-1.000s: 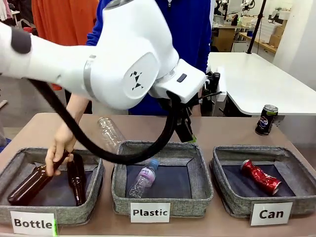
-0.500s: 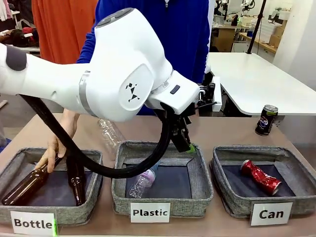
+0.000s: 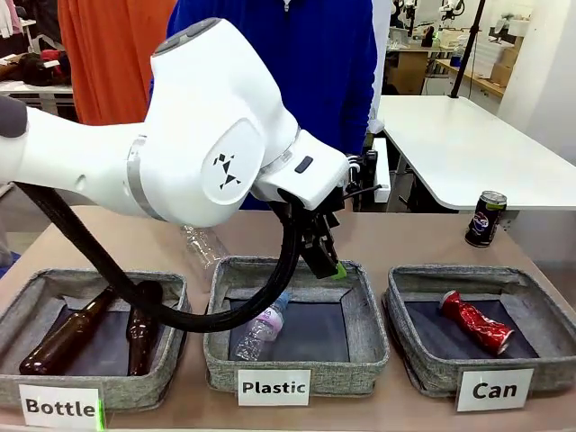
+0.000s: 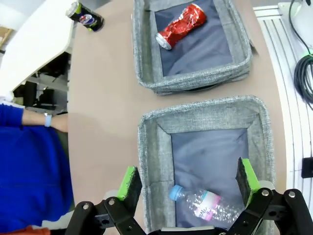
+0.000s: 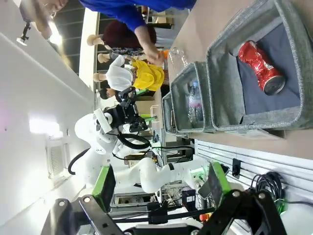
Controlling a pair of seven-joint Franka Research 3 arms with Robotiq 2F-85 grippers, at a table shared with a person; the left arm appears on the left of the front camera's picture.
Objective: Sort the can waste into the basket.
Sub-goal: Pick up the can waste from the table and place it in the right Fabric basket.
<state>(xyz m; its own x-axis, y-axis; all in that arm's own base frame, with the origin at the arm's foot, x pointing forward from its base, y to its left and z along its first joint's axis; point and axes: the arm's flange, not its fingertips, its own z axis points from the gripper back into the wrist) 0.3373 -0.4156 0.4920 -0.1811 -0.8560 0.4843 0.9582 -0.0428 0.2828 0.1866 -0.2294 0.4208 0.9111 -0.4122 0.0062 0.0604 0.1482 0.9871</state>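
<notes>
Left gripper [image 4: 188, 178] hovering spread and empty over the Plastic bin [image 3: 225, 355], centre frame.
Crushed red can [image 3: 474, 322] is lying in the Can basket [image 3: 423, 369], lower right; dark can [image 3: 486, 218] is standing on the tan table [image 3: 414, 238], upper right. Likely best: swing right, come down around its middle, keeping it upright. Right gripper [image 5: 161, 180] is spread too. Busy workshop behind.

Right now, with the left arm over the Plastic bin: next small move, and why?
Probably swing the left gripper toward the dark can. It is open and empty above the Plastic basket; the crushed red can already lies in the Can basket, while the dark can stands upright on the table beyond it.
</notes>
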